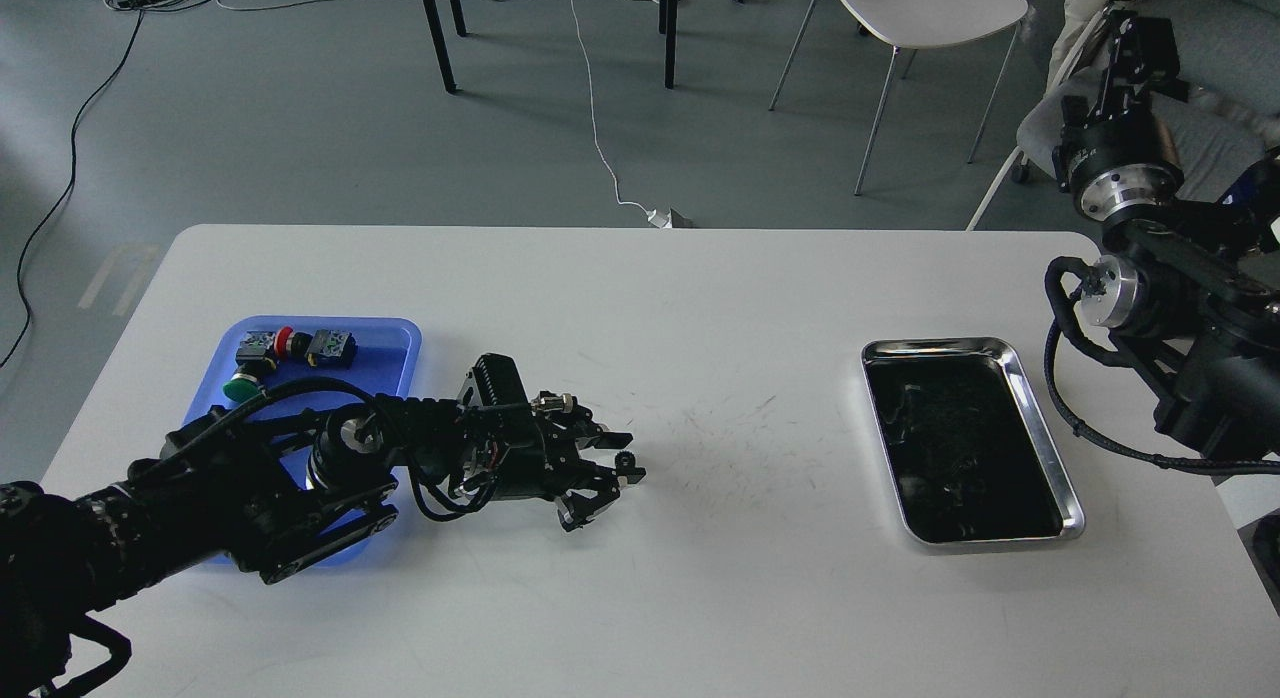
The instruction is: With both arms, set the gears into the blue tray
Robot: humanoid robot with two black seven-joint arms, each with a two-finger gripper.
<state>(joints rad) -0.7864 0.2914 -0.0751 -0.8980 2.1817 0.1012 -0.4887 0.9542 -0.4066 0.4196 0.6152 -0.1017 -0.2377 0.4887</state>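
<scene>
My left gripper (626, 455) hovers low over the white table, just right of the blue tray (395, 330). Its two fingers are drawn close together, with a tiny black toothed gear (626, 462) pinched at their tips. The left arm lies across the tray's lower half and hides it. Other gears cannot be made out inside the dark steel tray (1040, 418). My right arm is raised beyond the table's right edge. Its gripper (1135, 43) is seen dark against the chair, and its fingers cannot be told apart.
Coloured push-button switches (295, 346) and a green-capped one (240, 386) lie in the blue tray's far end. The steel tray sits at the table's right. A white chair (930, 8) and table legs stand on the floor beyond, with cables.
</scene>
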